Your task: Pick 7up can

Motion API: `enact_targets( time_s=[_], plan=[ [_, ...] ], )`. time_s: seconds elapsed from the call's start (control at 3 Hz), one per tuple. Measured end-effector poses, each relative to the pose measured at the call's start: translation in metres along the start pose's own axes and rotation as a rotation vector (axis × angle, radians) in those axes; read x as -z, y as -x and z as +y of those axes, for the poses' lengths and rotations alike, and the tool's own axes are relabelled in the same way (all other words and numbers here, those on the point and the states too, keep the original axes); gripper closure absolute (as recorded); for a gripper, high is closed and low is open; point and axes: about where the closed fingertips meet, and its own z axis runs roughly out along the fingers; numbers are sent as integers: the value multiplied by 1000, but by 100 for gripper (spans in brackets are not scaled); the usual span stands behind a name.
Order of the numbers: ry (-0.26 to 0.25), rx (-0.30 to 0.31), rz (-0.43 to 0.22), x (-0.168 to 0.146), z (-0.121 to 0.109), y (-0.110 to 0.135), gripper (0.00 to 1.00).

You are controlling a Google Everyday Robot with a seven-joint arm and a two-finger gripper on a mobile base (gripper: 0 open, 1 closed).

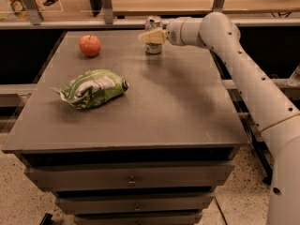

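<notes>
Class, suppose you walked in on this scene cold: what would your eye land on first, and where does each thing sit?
The long white arm stretches in from the picture's right across the grey table, its gripper at the 7up can near the far edge. A red apple stands out at the far left, and a crumpled green and white chip bag lies left of centre, nearer the camera.

No readable text: the 7up can, near the far edge of the table, shows no legible label with the gripper across its front, and print on the chip bag is illegible.
</notes>
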Motion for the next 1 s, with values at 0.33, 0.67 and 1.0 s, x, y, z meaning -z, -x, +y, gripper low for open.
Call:
enact_targets(
  time_s=[0.33, 0.67, 1.0],
  plan=[
    [-7, -3, -1, 8, -2, -4, 41],
    [-14, -6, -12, 16, -1, -5, 63],
    [-24, -12, -17, 24, 1, -6, 87]
  ],
)
